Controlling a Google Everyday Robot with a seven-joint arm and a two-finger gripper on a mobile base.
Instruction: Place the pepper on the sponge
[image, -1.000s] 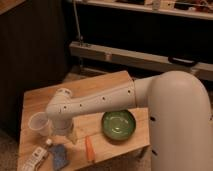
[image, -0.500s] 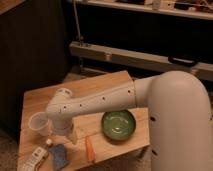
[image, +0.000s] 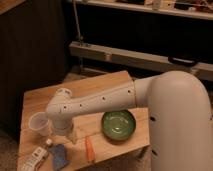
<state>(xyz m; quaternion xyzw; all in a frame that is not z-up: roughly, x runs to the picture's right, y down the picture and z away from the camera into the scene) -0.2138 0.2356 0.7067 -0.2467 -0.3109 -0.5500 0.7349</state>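
The pepper (image: 89, 148), a small orange tapered piece, lies on the wooden table (image: 95, 85) near its front edge. The sponge (image: 59, 156), a flat blue-grey pad, lies to the pepper's left at the front edge. My gripper (image: 64, 135) hangs from the white arm (image: 100, 102) just above and behind the sponge, left of the pepper. It points down at the table and holds nothing that I can see. The pepper and the sponge lie apart.
A green bowl (image: 118, 124) sits right of the pepper. A translucent cup (image: 39, 123) stands left of the gripper. A white-and-grey remote-like object (image: 34, 158) lies at the front left corner. Dark shelving stands behind the table.
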